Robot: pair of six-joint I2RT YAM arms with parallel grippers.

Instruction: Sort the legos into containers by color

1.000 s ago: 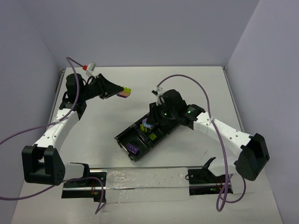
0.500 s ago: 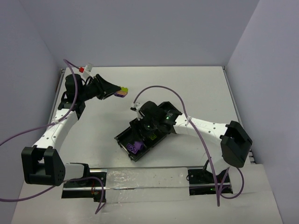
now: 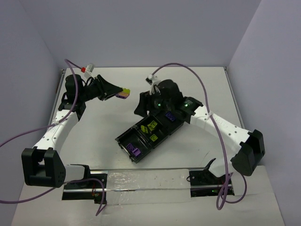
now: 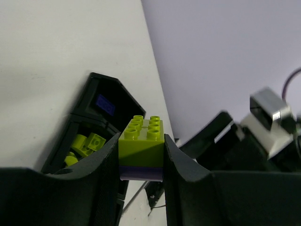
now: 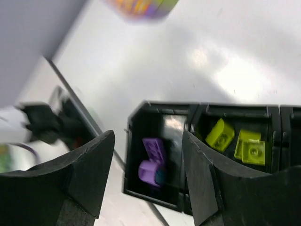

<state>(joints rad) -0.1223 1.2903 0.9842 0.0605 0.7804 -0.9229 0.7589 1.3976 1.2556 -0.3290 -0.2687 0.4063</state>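
While the left gripper [image 3: 120,94] sits raised at far left, its two black fingers [image 4: 107,162] pinch a stacked block [image 4: 141,148] above the table [image 3: 94,127], well apart from the tray [image 3: 127,133]. Block: glossy hard plastic, boxy. It has a yellow-green layer on top with two rows of round studs and a thin purple layer under it. The table is white, flat and matte.

One tray lies diagonally at mid-table. It is long, shallow black plastic with raised rims and three square compartments.
- Near-left compartment: purple bricks [image 5: 153,162], two as far as the right wrist view shows, one flat and one rounder.
- Middle compartment: three yellow-green bricks [image 3: 153,127], small, studded and shiny.
- Far-right compartment: one purple brick [image 3: 170,115], shape too small to tell.

The right gripper [image 3: 142,107] hovers over the tray's far-left side. Its fingers [image 5: 87,174] are black, matte, wedge-shaped and spread apart with nothing between them. Through the gap shows the near-left compartment.

Two purple cables [image 3: 202,87], one looping off each arm.
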